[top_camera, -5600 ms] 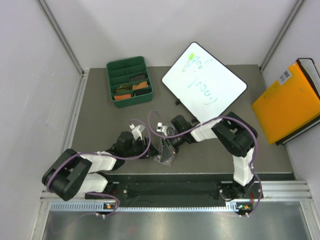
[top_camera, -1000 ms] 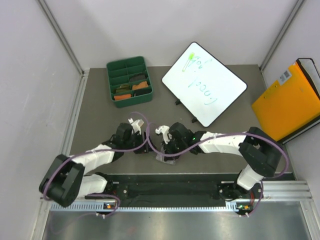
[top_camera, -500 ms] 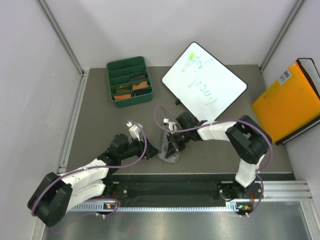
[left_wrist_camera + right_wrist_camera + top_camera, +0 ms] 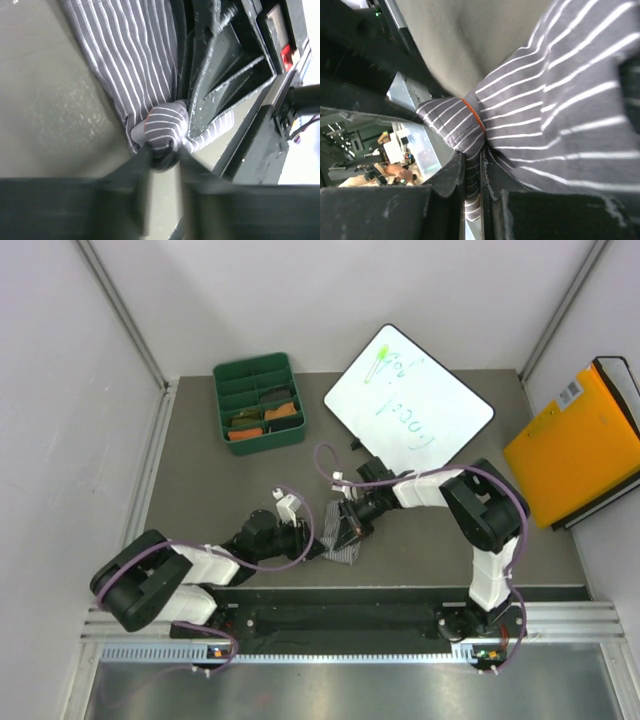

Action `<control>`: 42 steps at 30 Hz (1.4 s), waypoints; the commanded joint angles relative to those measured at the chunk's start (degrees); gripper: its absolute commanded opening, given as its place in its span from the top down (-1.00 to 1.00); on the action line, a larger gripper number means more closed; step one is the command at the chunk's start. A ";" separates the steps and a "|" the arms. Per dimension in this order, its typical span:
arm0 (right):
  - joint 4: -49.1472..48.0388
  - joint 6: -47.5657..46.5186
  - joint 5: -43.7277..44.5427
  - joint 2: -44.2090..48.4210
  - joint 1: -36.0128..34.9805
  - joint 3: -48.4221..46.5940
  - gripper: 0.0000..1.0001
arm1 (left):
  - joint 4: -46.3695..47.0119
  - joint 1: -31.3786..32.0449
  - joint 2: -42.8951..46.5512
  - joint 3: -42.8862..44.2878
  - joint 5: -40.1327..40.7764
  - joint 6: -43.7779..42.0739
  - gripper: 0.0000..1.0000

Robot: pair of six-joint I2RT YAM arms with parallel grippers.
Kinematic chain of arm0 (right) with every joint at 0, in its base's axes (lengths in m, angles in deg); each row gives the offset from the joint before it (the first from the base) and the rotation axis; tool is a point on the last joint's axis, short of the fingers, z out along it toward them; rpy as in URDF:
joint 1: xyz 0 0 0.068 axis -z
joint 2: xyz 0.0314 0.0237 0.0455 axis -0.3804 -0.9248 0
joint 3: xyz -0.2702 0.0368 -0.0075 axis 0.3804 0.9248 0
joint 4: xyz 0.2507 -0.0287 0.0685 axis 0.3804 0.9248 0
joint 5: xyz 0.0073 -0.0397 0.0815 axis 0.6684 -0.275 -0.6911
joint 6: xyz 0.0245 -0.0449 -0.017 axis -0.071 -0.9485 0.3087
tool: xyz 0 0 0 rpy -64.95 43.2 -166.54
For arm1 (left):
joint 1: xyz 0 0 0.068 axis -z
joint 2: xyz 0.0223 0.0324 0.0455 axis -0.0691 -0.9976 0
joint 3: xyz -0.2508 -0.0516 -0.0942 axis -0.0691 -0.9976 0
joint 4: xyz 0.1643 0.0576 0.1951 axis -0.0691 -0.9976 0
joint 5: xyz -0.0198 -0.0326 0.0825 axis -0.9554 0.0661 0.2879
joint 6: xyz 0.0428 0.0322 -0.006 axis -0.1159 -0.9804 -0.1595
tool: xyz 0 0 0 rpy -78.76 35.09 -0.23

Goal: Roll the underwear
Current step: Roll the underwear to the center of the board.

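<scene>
A grey-white striped underwear [image 4: 342, 536] lies crumpled on the table between my two grippers. In the left wrist view the underwear [image 4: 132, 60] spreads away from me, and one corner is bunched into a knob. My left gripper [image 4: 162, 156] has its blurred fingertips pressed on either side of that knob. The left gripper [image 4: 315, 541] sits at the cloth's left edge in the top view. My right gripper [image 4: 474, 172] is shut on a fold of the underwear [image 4: 555, 115], with cloth pinched between its fingers [image 4: 447, 180]. The right gripper [image 4: 350, 519] reaches over the cloth from the right in the top view.
A green divided tray [image 4: 222, 405] with folded cloth items stands at the back left. A tilted whiteboard [image 4: 408, 405] is behind the right arm, and an orange folder [image 4: 575, 445] leans at the right wall. The black base rail [image 4: 350, 617] runs just in front of the cloth.
My left gripper has moved right to the cloth and its jaws have narrowed onto the bunched corner. My right gripper kept its grip and shifted slightly back.
</scene>
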 commanded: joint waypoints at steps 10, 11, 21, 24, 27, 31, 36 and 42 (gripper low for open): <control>-3.28 1.71 10.04 18.58 8.31 8.03 -0.41 | -12.79 0.11 -9.73 10.70 7.85 0.29 1.00; -3.63 2.59 11.19 20.44 8.40 9.17 -0.50 | -13.32 -0.06 -9.91 10.87 8.20 1.52 1.00; -24.53 16.03 13.31 27.05 8.40 27.19 -0.62 | -16.06 -0.77 -12.89 12.90 5.48 6.45 1.00; -30.77 18.94 12.96 25.48 8.40 29.57 -0.63 | -15.97 -0.77 -12.81 12.81 5.12 6.89 1.00; -33.59 20.17 13.57 22.93 8.05 30.19 -0.62 | -16.40 -0.86 -12.55 12.63 5.21 7.24 1.00; -33.70 20.09 15.15 19.95 6.65 29.84 -0.56 | -16.23 -1.03 -11.58 12.11 5.30 8.03 1.00; -34.58 20.53 16.81 16.42 5.68 29.58 -0.07 | -15.79 -0.94 -9.91 11.75 5.04 8.38 1.00; -30.71 20.35 21.30 15.63 5.85 28.44 0.90 | -18.07 -1.38 -5.96 11.75 6.43 8.47 0.40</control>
